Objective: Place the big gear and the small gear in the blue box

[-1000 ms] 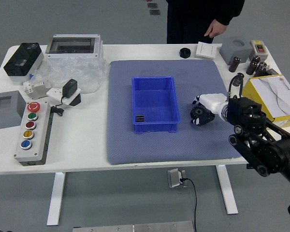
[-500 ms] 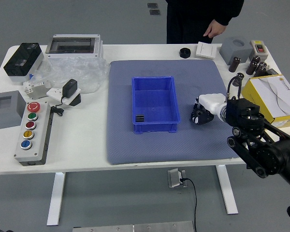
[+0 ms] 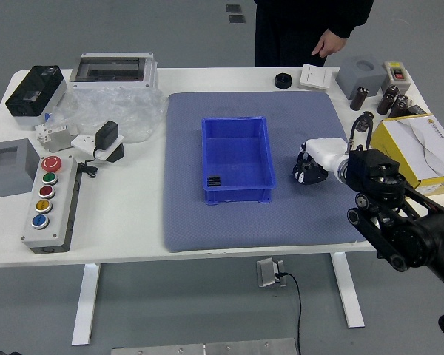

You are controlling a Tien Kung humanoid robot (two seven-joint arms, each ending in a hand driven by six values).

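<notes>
Grey-blue mat (image 3: 281,222) — blue box (image 3: 240,196) beside the right fingers (image 3: 308,171) — their spread and hold, I cannot tell.

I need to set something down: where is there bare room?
The mat is bare on the near side of the blue box, as is the table between button panel and mat. Crowded: around the yellow box and grey block, and at the right hand.

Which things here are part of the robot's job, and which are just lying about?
For the job:
- blue box
- robot's right hand
- the gears, though I can't make them out clearly

Just lying about:
- button panel
- yellow box
- clear plastic
</notes>
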